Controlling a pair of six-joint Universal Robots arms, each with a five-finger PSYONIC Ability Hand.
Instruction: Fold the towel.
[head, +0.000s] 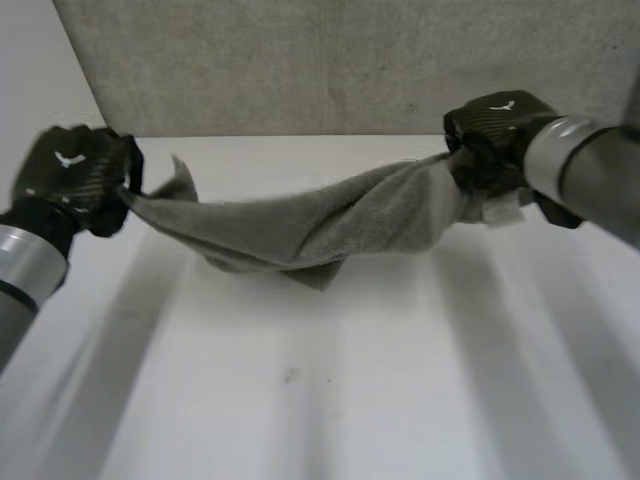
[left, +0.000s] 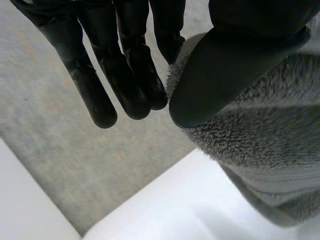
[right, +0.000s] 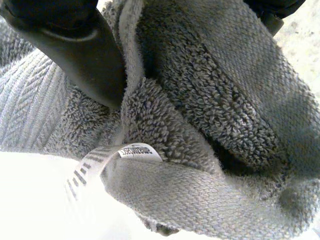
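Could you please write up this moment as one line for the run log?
left hand: pinching towel end | right hand: gripping other end | towel: stretched between hands, sagging over table

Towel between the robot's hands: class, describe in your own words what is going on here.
The robot holds a grey towel over the white table, strung between both hands. The left hand pinches one end between thumb and fingers; the right hand grips the bunched other end, by the label. The middle sags, twisted, and nothing is folded yet.
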